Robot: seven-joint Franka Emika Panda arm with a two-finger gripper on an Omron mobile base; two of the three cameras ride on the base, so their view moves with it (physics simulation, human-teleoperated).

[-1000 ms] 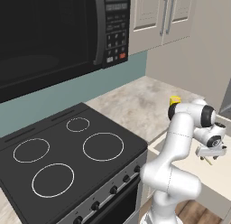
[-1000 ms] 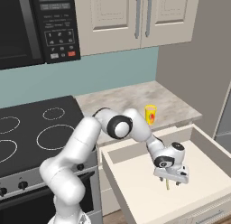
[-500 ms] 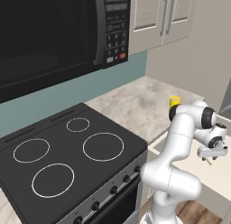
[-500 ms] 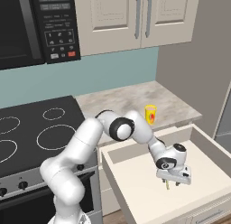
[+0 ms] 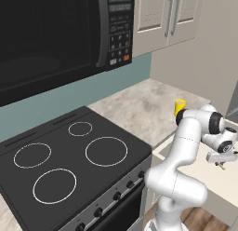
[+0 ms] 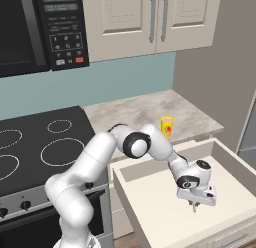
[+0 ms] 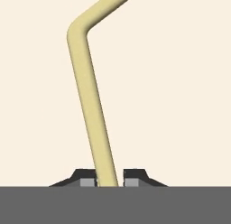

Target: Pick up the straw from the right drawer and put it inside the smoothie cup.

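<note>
In the hand view the straw (image 7: 88, 96), a pale yellow tube with a bend near its far end, lies on the cream floor of the right drawer (image 7: 180, 83). Its near end sits between the two dark fingertips of my gripper (image 7: 109, 182), with a small gap still on the right side. From the right base view the gripper (image 6: 195, 206) points down, low over the floor of the open drawer (image 6: 150, 212). The smoothie cup (image 6: 167, 126) stands upright on the counter behind the drawer. The left base view shows the cup (image 5: 180, 106) beyond my arm and the gripper (image 5: 221, 165) over the drawer.
A black stove top (image 6: 45, 142) with ring burners lies left of the speckled counter (image 6: 135, 112). A microwave (image 5: 56, 34) and cream wall cabinets (image 6: 150, 22) hang above. The drawer's walls (image 6: 235, 162) surround the hand.
The fingers have closed from wide open around the straw. The hand has stayed low in the drawer at nearly the same spot.
</note>
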